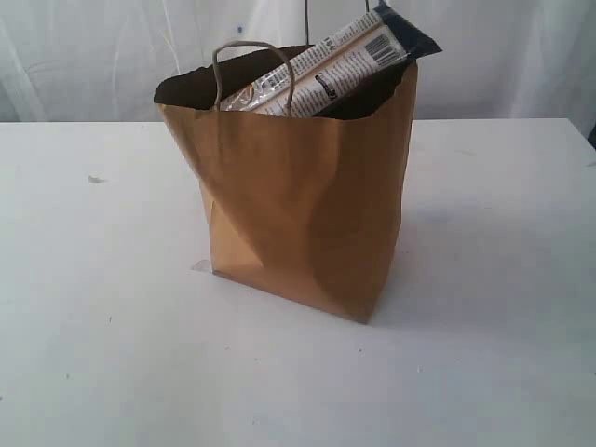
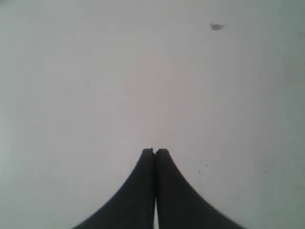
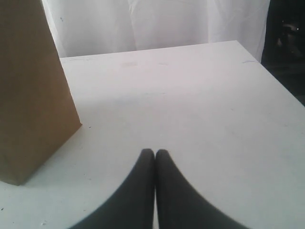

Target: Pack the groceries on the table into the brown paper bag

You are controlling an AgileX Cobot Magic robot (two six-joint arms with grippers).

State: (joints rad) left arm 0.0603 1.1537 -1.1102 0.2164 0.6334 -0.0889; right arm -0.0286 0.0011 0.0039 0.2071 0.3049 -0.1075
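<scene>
The brown paper bag [image 1: 307,205] stands upright in the middle of the white table [image 1: 93,307], its mouth open. A long white-and-navy packet [image 1: 345,60] leans inside it, its navy end poking above the rim. No other groceries show on the tabletop. Neither arm appears in the exterior view. My left gripper [image 2: 155,151] is shut and empty over bare table [image 2: 95,95]. My right gripper [image 3: 155,152] is shut and empty too, hovering over the table [image 3: 200,105] with the bag's lower side [image 3: 33,95] beside it, apart from the fingers.
A white curtain [image 1: 93,56] hangs behind the table. The table's far edge and corner [image 3: 238,43] show in the right wrist view, with a dark area [image 3: 286,47] past it. A small dark speck [image 2: 217,26] lies on the tabletop.
</scene>
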